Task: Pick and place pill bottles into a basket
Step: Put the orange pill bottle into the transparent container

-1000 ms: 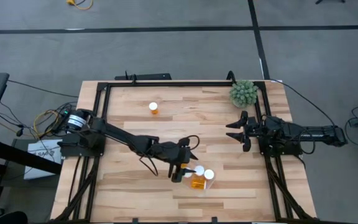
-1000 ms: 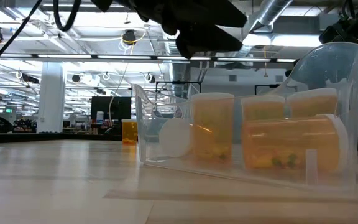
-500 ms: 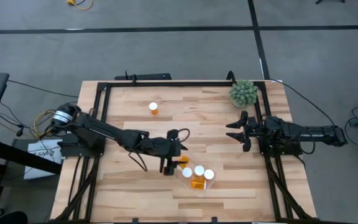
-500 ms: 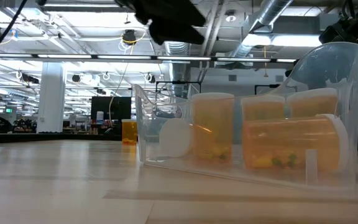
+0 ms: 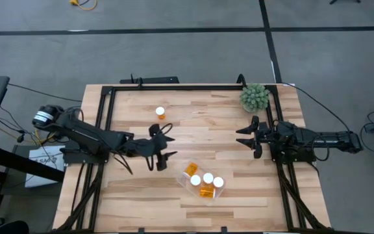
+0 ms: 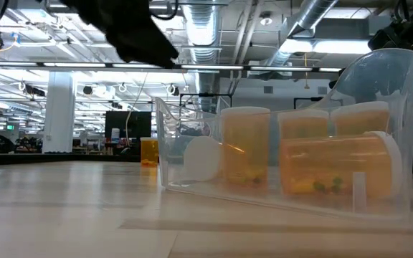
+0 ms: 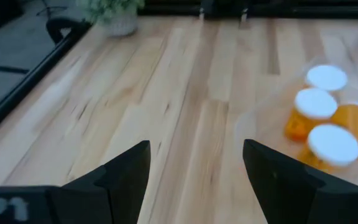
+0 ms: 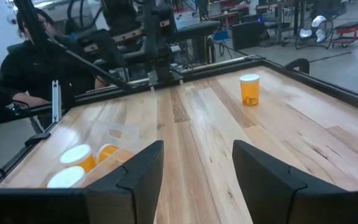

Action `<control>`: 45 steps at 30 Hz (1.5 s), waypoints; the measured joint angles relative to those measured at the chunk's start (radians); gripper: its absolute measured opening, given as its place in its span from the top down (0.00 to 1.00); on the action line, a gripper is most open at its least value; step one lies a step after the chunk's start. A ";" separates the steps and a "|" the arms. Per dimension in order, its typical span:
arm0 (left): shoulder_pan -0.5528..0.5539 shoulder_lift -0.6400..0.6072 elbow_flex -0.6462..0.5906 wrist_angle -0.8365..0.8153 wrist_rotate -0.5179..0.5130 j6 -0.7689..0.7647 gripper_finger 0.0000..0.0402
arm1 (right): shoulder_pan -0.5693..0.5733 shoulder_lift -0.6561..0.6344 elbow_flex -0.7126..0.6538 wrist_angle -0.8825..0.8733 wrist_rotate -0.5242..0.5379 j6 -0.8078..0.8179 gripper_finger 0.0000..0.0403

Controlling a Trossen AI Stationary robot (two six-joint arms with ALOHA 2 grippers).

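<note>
The clear basket [image 5: 204, 182] rests on the wooden table at the near middle and holds several orange pill bottles with white caps; some stand upright, and at least one lies on its side [image 6: 335, 175]. It also shows in the left wrist view [image 7: 353, 149]. One more pill bottle [image 5: 160, 112] stands upright on its base at the far left; the low view [image 6: 149, 152] and the right wrist view [image 8: 249, 89] show it too. My left gripper [image 5: 166, 151] is open and empty, to the left of the basket. My right gripper [image 5: 247, 138] is open and empty at the table's right side.
A green spiky plant ball [image 5: 254, 97] sits at the far right corner. A black metal frame [image 5: 174, 87] runs around the table's edges. A person [image 8: 36, 68] sits beyond the table's left side. Bare wood lies between the basket and the lone bottle.
My left gripper has drawn back from over the basket toward the table's left edge and a little toward the far edge, empty. The basket and its bottles have stayed in place.
</note>
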State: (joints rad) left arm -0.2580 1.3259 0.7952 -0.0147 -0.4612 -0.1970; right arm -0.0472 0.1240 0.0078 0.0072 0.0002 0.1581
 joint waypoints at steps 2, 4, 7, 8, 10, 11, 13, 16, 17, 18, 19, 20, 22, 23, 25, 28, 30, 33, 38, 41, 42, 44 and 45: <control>0.000 -0.014 -0.033 0.007 -0.008 -0.024 0.38 | 0.000 0.000 0.000 0.001 0.000 0.000 0.54; 0.000 -0.032 -0.066 0.000 -0.022 -0.042 0.38 | 0.000 0.000 0.000 0.000 0.000 0.000 0.54; 0.000 -0.060 -0.104 0.007 -0.053 -0.055 0.38 | 0.000 0.000 0.000 0.001 0.000 0.000 0.54; 0.000 -0.073 -0.120 0.006 -0.066 -0.063 0.38 | 0.000 0.000 0.000 0.000 0.000 0.000 0.54; 0.000 -0.096 -0.151 0.009 -0.091 -0.092 0.38 | 0.000 0.000 0.000 0.001 0.000 0.000 0.55; 0.000 -0.112 -0.171 0.007 -0.105 -0.105 0.38 | 0.000 0.000 0.000 0.001 0.000 0.000 0.55; 0.000 -0.143 -0.211 0.024 -0.127 -0.130 0.38 | 0.000 0.000 0.000 0.001 0.000 0.000 0.54; 0.000 -0.183 -0.261 0.031 -0.173 -0.154 0.38 | 0.000 0.000 0.000 0.001 0.000 0.000 0.54; 0.002 -0.190 -0.273 0.032 -0.193 -0.164 0.38 | 0.000 0.000 0.000 0.001 0.000 0.000 0.54; 0.003 -0.197 -0.286 0.031 -0.218 -0.175 0.38 | 0.000 0.000 0.000 0.000 0.000 0.000 0.54; 0.004 -0.200 -0.295 0.030 -0.246 -0.189 0.38 | 0.000 0.000 0.000 0.000 0.000 0.000 0.54; 0.004 -0.200 -0.301 0.031 -0.279 -0.209 0.38 | 0.000 0.000 0.000 0.001 0.000 0.000 0.54; 0.004 -0.198 -0.313 0.032 -0.349 -0.249 0.38 | 0.000 0.000 0.000 0.001 0.000 0.000 0.55; 0.004 -0.192 -0.317 0.033 -0.382 -0.269 0.38 | 0.000 0.000 0.000 0.001 0.000 0.000 0.55; 0.005 -0.178 -0.328 0.031 -0.431 -0.309 0.38 | 0.000 0.000 0.000 0.001 0.000 0.000 0.55; 0.008 -0.146 -0.340 0.036 -0.477 -0.353 0.38 | 0.000 0.000 0.000 0.001 0.000 0.000 0.54; 0.014 -0.115 -0.344 0.022 -0.492 -0.379 0.38 | 0.000 0.000 0.000 0.000 0.000 0.000 0.54; 0.030 -0.058 -0.344 0.033 -0.496 -0.390 0.38 | 0.000 0.000 0.000 0.001 0.000 0.000 0.55; 0.060 0.033 -0.344 0.052 -0.525 -0.431 0.38 | 0.000 0.000 0.000 0.001 0.000 0.000 0.55; 0.077 0.098 -0.344 0.089 -0.545 -0.455 0.38 | 0.000 0.000 0.000 0.000 0.000 0.000 0.54; 0.083 0.127 -0.343 0.113 -0.546 -0.459 0.38 | 0.000 0.000 0.000 0.001 0.000 0.000 0.54; 0.094 0.181 -0.343 0.165 -0.546 -0.463 0.38 | 0.000 0.000 0.000 0.000 0.000 0.000 0.54; 0.098 0.209 -0.343 0.199 -0.548 -0.463 0.38 | 0.000 0.000 0.000 0.001 0.000 0.000 0.54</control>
State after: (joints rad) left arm -0.1599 1.5349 0.4519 0.1845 -1.0088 -0.6604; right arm -0.0473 0.1242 0.0080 0.0078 0.0003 0.1584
